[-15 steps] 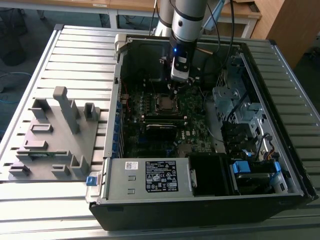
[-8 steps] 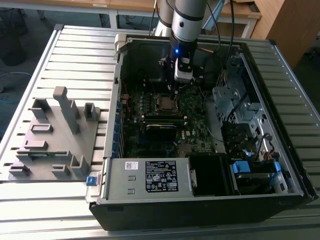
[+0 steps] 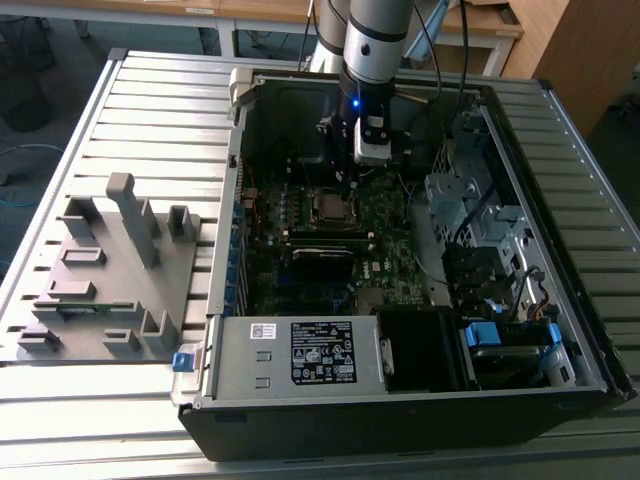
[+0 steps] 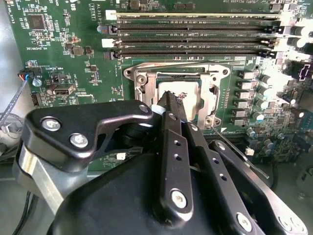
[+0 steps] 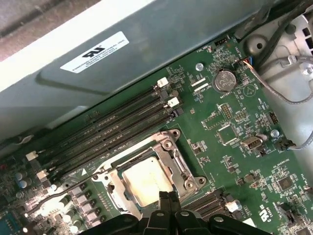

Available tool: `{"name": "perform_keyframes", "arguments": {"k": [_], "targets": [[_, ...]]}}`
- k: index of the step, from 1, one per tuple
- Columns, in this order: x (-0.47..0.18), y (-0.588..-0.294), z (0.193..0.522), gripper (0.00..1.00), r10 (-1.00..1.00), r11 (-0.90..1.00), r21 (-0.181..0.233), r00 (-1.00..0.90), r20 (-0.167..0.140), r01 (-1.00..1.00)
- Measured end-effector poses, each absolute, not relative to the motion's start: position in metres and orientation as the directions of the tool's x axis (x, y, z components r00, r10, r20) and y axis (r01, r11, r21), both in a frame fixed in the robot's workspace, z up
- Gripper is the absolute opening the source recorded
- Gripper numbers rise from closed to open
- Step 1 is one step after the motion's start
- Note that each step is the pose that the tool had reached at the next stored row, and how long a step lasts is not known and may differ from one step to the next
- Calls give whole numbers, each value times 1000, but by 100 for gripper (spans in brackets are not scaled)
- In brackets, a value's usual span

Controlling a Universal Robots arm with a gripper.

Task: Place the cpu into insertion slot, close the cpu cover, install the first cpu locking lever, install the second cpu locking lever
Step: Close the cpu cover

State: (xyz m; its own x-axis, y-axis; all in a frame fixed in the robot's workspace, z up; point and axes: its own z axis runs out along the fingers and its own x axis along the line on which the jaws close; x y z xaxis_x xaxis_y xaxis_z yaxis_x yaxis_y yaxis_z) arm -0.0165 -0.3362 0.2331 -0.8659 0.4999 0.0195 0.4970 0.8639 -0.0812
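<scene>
- Two fingers of the claw [image 4: 168,98] were clenched tip to tip with nothing between them. They made one blunt point over the near edge of the socket [image 5: 188,182]. Whether that point touched metal could not be told.
- Chip [image 5: 144,180] lay flat inside the socket, square to it, its pale top showing through the cut-out.
- Cover plate [image 5: 172,159] appeared to be down over the chip's margins, framing it on every side.
- One thin wire lever [image 4: 239,154] slanted out from the socket's side above the board [image 4: 63,49] and looked unlatched. Judged step in hand: seating a locking lever.
- Judged good practice:
  - Use the closed tips as a pusher and bear on the lever's rod alone, never on the chip's top or the plate's thin edge.
  - Press down and sideways in one smooth arc so the rod slides under its hook.
  - Keep the load light, since a springy wire may skid off a narrow tip.
- Several small round cans [image 4: 266,144] stood on the board near the lever. Judged the likeliest casualties of a slip.
- Four long memory slots [image 4: 195,29] ran side by side just beyond the socket, their white latches close enough to snag a wide sweep.
- Farther off sat a coin battery [image 5: 226,81], and past the slots rose a grey metal wall [image 5: 156,49].
- In the exterior view the arm reached down into the open computer case [image 3: 400,425]. A grey fixture tray [image 3: 100,270] lay well apart at the exterior view's left.
</scene>
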Motion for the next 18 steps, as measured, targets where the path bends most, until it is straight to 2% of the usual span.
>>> {"name": "perform_keyframes", "arguments": {"k": [18], "targets": [[-17, -336, 233, 10, 271, 960, -78, -962, 21, 269]]}}
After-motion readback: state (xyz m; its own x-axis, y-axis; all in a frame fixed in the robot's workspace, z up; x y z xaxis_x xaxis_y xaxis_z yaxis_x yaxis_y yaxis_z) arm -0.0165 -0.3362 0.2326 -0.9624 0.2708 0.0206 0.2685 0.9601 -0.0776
